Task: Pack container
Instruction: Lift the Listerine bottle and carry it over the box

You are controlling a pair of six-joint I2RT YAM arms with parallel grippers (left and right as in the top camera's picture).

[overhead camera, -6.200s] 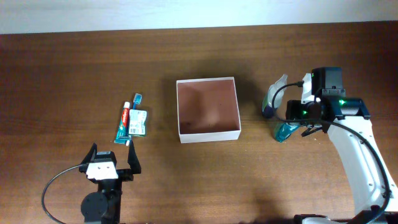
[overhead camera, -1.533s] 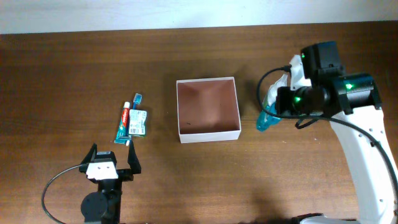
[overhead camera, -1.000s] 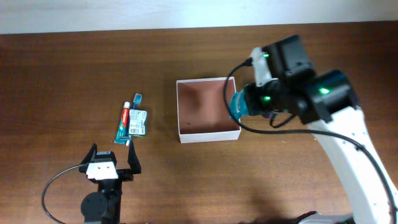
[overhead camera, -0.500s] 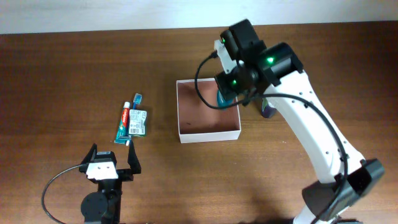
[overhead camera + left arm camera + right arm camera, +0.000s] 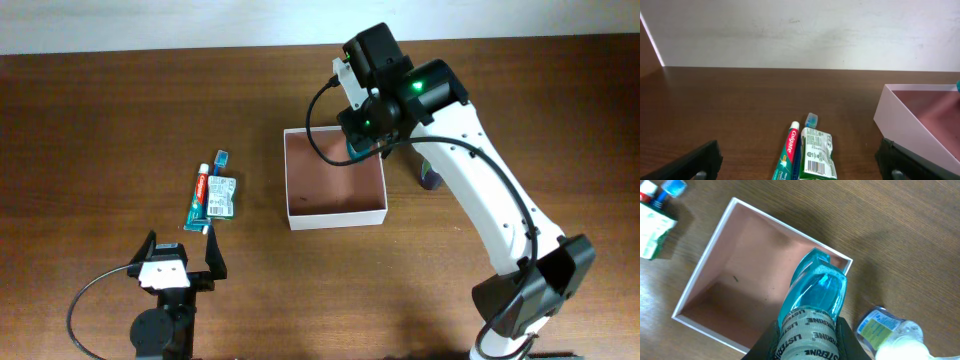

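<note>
we see right gripper (image 5: pixel 807 339) pinching teal mouthwash bottle (image 5: pixel 812 292) over container (image 5: pixel 336 216), left gripper (image 5: pixel 182 252) spread, well left of container

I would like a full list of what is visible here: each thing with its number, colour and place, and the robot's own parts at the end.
table: one, dark brown wood, under everything.
box: one, white walls, reddish-brown inside, mid-table; nothing seen lying in it.
mouthwash bottle: one, teal, held over the box.
small bottle: one, clear with a pale label, on the table beside the box.
toothpaste: one, red and teal tube, on the table apart from the box.
packet: one, green, alongside the toothpaste.
toothbrush: one, blue head showing, between toothpaste and packet.
left gripper: one, open, near the toothpaste, holding nothing.
right gripper: one, shut on the mouthwash bottle.
</note>
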